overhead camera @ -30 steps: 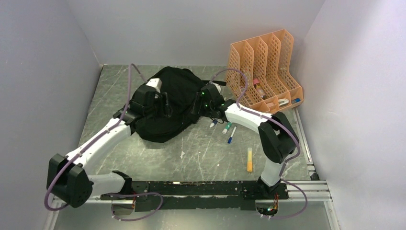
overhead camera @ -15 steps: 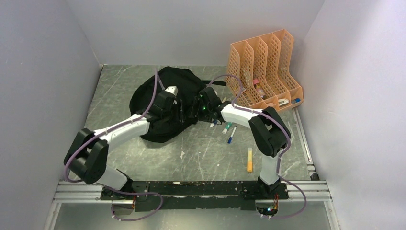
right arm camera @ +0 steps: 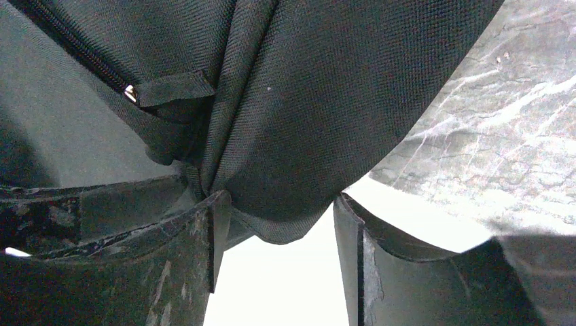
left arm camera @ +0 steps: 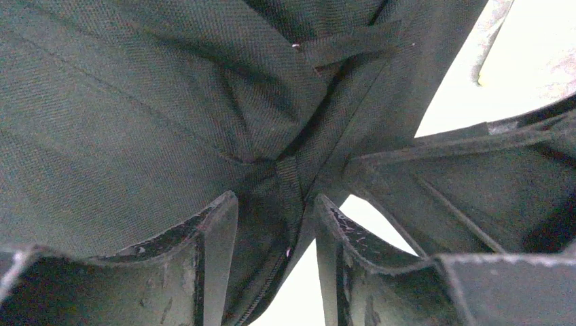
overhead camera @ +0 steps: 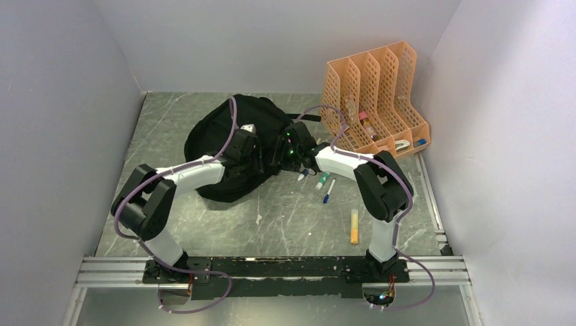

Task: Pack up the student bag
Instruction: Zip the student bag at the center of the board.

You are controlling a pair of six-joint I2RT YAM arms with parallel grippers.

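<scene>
The student bag [overhead camera: 221, 132], a floppy black backpack, lies at the back middle of the table. Both grippers meet at its right edge. My left gripper [overhead camera: 262, 156] reaches across the bag from the left. In the left wrist view a zippered fold of the bag [left arm camera: 136, 102] runs between the fingers of the left gripper [left arm camera: 276, 200], with light showing beside the right finger. My right gripper [overhead camera: 280, 153] comes from the right. A hanging fold of the bag [right arm camera: 326, 88] sits between the tips of the right gripper [right arm camera: 280, 198], whose jaws stand wide apart.
An orange mesh file organiser [overhead camera: 373, 95] holding small items stands at the back right. On the table right of the bag lie a green-capped marker [overhead camera: 322, 180], a blue pen [overhead camera: 329, 191] and a yellow-orange marker [overhead camera: 354, 225]. Walls close in on three sides.
My left arm has come down and a little across to the bag's right edge, beside the right gripper. Both pairs of jaws have narrowed a little around the fabric.
</scene>
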